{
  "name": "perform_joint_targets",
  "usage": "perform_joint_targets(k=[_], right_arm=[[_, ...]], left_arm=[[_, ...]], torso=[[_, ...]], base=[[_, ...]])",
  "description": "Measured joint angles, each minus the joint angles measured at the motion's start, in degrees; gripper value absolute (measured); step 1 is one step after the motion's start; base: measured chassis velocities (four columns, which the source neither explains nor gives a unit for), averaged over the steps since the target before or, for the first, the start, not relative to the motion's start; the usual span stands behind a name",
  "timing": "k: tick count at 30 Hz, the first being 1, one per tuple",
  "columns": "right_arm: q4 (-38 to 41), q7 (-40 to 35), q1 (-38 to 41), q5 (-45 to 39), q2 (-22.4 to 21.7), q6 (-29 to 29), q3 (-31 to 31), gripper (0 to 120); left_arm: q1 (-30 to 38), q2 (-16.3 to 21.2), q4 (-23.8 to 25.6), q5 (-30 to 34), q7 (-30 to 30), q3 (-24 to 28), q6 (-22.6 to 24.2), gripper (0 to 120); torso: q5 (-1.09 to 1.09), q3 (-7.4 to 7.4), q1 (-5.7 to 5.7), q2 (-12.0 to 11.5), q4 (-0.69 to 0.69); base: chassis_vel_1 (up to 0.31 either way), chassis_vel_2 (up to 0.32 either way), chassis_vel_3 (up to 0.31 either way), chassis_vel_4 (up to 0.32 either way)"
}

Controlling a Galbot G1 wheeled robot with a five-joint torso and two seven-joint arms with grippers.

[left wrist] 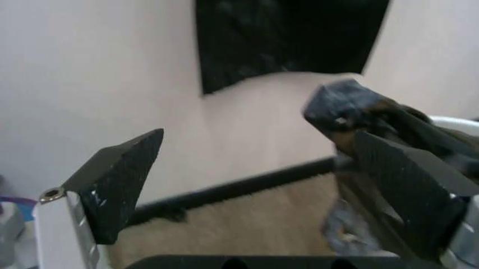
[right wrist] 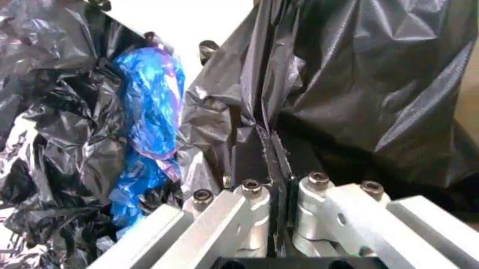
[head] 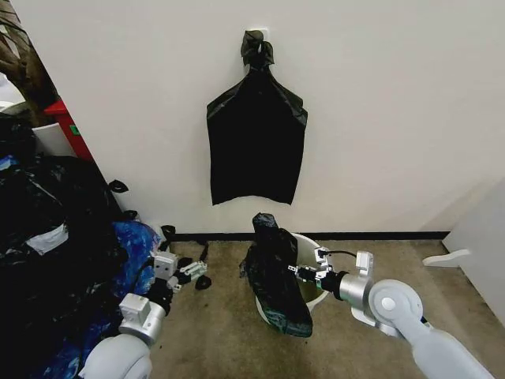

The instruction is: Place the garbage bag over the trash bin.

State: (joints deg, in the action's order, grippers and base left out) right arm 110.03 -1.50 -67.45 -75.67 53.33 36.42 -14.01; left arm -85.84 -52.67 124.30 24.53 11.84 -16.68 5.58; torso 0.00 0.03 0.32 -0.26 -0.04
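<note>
The garbage bag (head: 278, 276) is a wrinkly black film hanging over the left side of the trash bin (head: 313, 297), a round white bucket on the floor by the wall. My right gripper (head: 297, 271) reaches in from the right and is shut on the bag's film; the right wrist view shows its fingers (right wrist: 250, 162) pressed together on the black plastic (right wrist: 359, 84). My left gripper (head: 195, 273) hovers open to the left of the bin, apart from the bag. In the left wrist view its fingers (left wrist: 120, 179) stand wide apart, with the bag (left wrist: 351, 106) and the bin's rim (left wrist: 458, 120) beyond.
A flat black bag with a knotted top (head: 256, 142) hangs on the wall above the bin. A large heap of black bags (head: 47, 253) and a blue bag (head: 134, 245) fill the left side, with a red box (head: 67, 126) behind. Brown carpet lies in front.
</note>
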Motion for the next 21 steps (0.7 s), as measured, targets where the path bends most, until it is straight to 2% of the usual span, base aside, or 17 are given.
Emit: perform_joint_targets(k=[3,6,7,9,12,21], right_arm=[[-0.09,-0.38,0.32,0.01,0.18,0.00,0.17,0],[-0.20,-0.57,0.54,0.01,0.36,0.00,0.13,0],[-0.22,-0.66,0.52,0.01,0.36,0.00,0.05,0],[-0.23,-0.68,0.48,0.01,0.34,0.00,0.04,0],[-0.54,-0.96,0.39,-0.06,0.22,0.00,0.03,0],[-0.88,-1.10,0.60,-0.37,-0.05,-0.06,-0.26,0]], left_arm=[[2.09,0.85,-0.23,2.32,0.04,2.32,1.42,100],[6.19,1.74,-0.80,5.37,0.59,6.82,3.55,100],[8.59,1.98,-1.37,6.79,1.58,9.89,4.67,100],[9.50,1.99,-1.62,7.28,2.15,11.04,5.21,100],[14.67,1.35,-3.57,8.39,5.35,16.53,8.60,100],[22.79,-0.53,-6.11,12.27,9.97,22.02,14.88,100]], torso=[[0.01,0.00,0.00,0.00,0.02],[0.01,0.00,0.00,0.00,0.01],[0.01,0.00,0.00,0.00,-0.01],[0.01,0.00,0.00,0.00,-0.01],[0.01,0.00,0.00,0.00,-0.01],[0.01,0.00,0.00,0.00,0.00]], base=[[0.000,0.000,0.000,0.000],[0.000,0.000,0.000,0.000],[0.000,0.000,0.000,0.000],[0.000,0.000,0.000,0.000],[0.000,0.000,0.000,0.000],[0.000,0.000,0.000,0.000]])
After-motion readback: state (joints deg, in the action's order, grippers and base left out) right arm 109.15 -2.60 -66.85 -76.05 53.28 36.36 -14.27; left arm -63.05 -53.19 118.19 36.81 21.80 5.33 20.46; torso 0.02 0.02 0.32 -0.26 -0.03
